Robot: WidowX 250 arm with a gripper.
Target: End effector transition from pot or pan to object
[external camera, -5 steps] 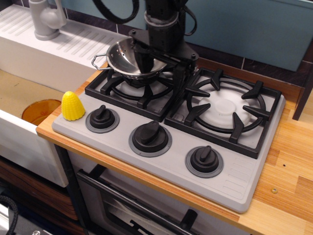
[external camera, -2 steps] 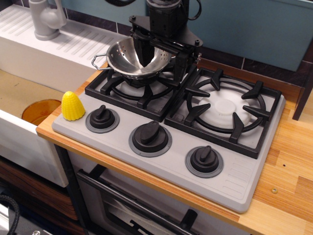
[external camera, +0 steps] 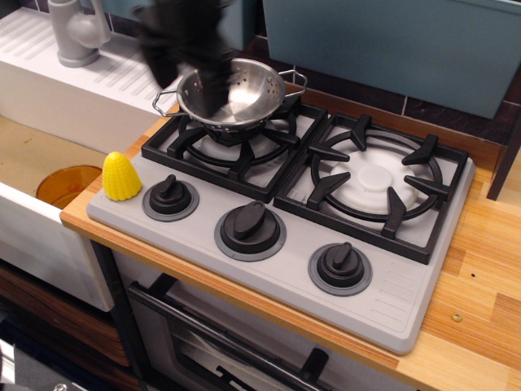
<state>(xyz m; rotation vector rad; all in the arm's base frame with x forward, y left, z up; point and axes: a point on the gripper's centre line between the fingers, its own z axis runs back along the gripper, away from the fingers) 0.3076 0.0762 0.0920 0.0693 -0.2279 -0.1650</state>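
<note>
The steel colander [external camera: 244, 96] sits on the back left burner grate, with both wire loop handles showing. My black gripper [external camera: 213, 96] is a motion-blurred shape above the colander's left rim, and it covers part of the bowl. The blur hides how its jaws stand, and nothing shows between them. The yellow toy corn cob [external camera: 120, 177] stands upright on the grey stove top's front left corner, left of the first knob. It is well to the front left of the gripper and apart from it.
An orange translucent dish [external camera: 67, 183] lies in the sink left of the counter. A grey faucet [external camera: 77, 32] stands at the back left. Three black knobs [external camera: 249, 228] line the stove front. The right burner grate [external camera: 376, 181] is bare. A teal panel [external camera: 391, 41] runs behind.
The gripper has swung left, from the colander's right rim to above its left side, and is now blurred. The colander's right handle is uncovered. The corn has not moved.
</note>
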